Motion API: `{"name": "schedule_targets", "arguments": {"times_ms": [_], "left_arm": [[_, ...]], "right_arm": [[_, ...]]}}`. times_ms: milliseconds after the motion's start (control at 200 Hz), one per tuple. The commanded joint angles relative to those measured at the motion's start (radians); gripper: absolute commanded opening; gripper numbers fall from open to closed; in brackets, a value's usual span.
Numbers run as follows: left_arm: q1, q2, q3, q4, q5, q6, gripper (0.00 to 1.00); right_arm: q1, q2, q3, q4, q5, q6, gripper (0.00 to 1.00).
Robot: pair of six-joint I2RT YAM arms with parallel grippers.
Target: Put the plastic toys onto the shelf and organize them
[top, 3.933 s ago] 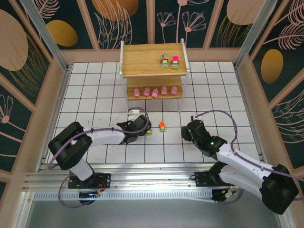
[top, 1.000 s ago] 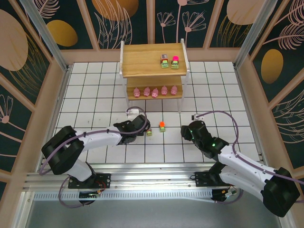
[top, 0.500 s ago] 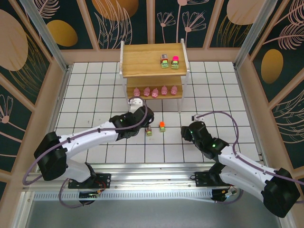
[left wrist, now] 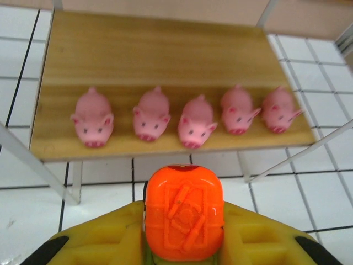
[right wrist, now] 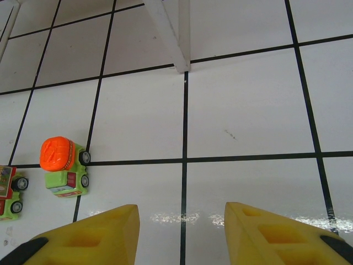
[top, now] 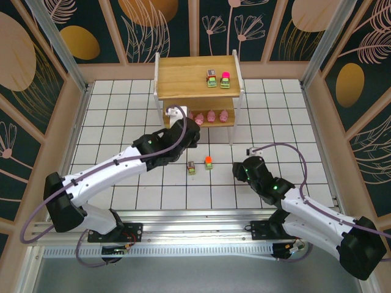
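Left claw (left wrist: pixel 183 223) is clamped nearly shut on an orange-topped plastic toy vehicle (left wrist: pixel 183 212), with the yellow fingers (left wrist: pixel 105 234) pressed against both of its sides. From the overhead camera, that left claw (top: pixel 183 126) hangs right in front of the two-tier light wooden shelf with white legs (top: pixel 183 76), at the lower tier.

On that lower board a row of five rounded pink plastic pigs (left wrist: pixel 196 122) stands side by side, snouts facing the wrist camera.

Up on the top tier, a brown-topped green toy vehicle (top: pixel 211 77) and a magenta-topped green toy vehicle (top: pixel 225 79) sit just beside each other near the right end.

Over to the right claw (right wrist: pixel 182 229): its jaws are partly open over the white tiled table (right wrist: pixel 248 110), nothing between them. Off to its left on the tiles stands a second orange-topped green toy truck (right wrist: pixel 63 165), and just beside that a brown-topped green toy vehicle (right wrist: pixel 8 193).
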Motion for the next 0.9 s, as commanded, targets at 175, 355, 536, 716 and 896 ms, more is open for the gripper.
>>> {"name": "schedule_targets", "arguments": {"times_ms": [175,355,536,716,896], "left_arm": [[-0.005,0.067,0.215,-0.059,-0.006,0.110,0.30],[-0.003,0.140,0.368,-0.080,0.002,0.160,0.30],[0.021,0.208,0.521,-0.111,0.012,0.208,0.31],[0.087,0.274,0.657,-0.146,0.057,0.245,0.30],[0.135,0.359,0.769,-0.182,0.091,0.271,0.31]], "right_arm": [[0.007,-0.009,-0.013,0.019,0.020,0.008,0.45],[0.007,-0.007,-0.011,0.019,0.020,0.008,0.45],[0.009,-0.007,-0.011,0.020,0.019,0.007,0.45],[0.011,-0.007,-0.011,0.019,0.021,0.008,0.45],[0.012,-0.008,-0.011,0.017,0.026,0.011,0.45]]}}
